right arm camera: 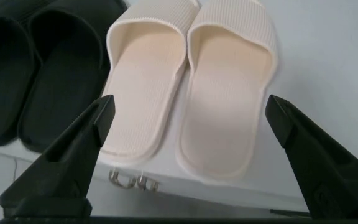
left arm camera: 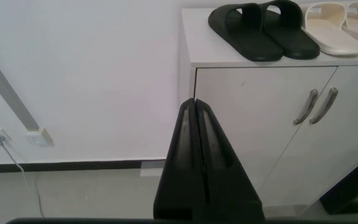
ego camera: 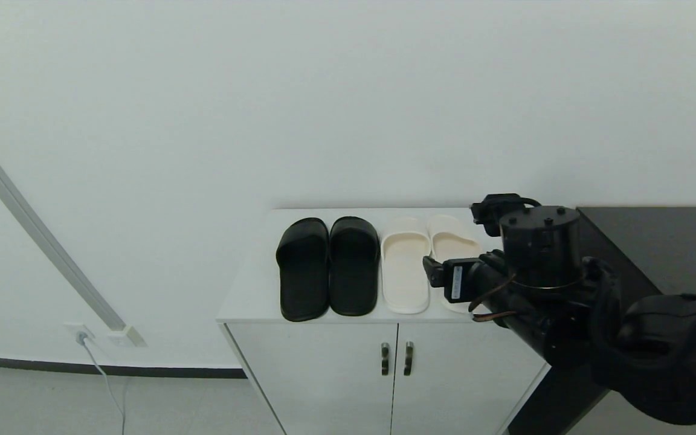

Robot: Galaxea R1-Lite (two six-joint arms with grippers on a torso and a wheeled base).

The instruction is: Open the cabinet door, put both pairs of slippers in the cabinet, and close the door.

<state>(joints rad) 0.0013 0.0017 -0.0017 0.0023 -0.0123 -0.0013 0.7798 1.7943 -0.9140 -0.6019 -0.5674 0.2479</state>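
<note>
A pair of black slippers [ego camera: 327,266] and a pair of cream slippers [ego camera: 407,263] lie side by side on top of the white cabinet [ego camera: 251,290]. Both cabinet doors are shut, with two metal handles [ego camera: 396,357] at the middle seam. My right gripper [right arm camera: 188,124] is open and hovers above the right cream slipper [right arm camera: 191,81], its fingers [right arm camera: 73,162] spread wide. My left gripper [left arm camera: 195,107] is shut on nothing, in front of the cabinet's left edge, facing the cabinet [left arm camera: 253,106] and the black slippers [left arm camera: 263,28].
A dark table [ego camera: 656,248] stands right of the cabinet, against the white wall. A wall socket with a white cable [ego camera: 91,344] and a slanted cable duct [ego camera: 34,229] are at the left. Bare floor [ego camera: 82,405] lies in front of the cabinet.
</note>
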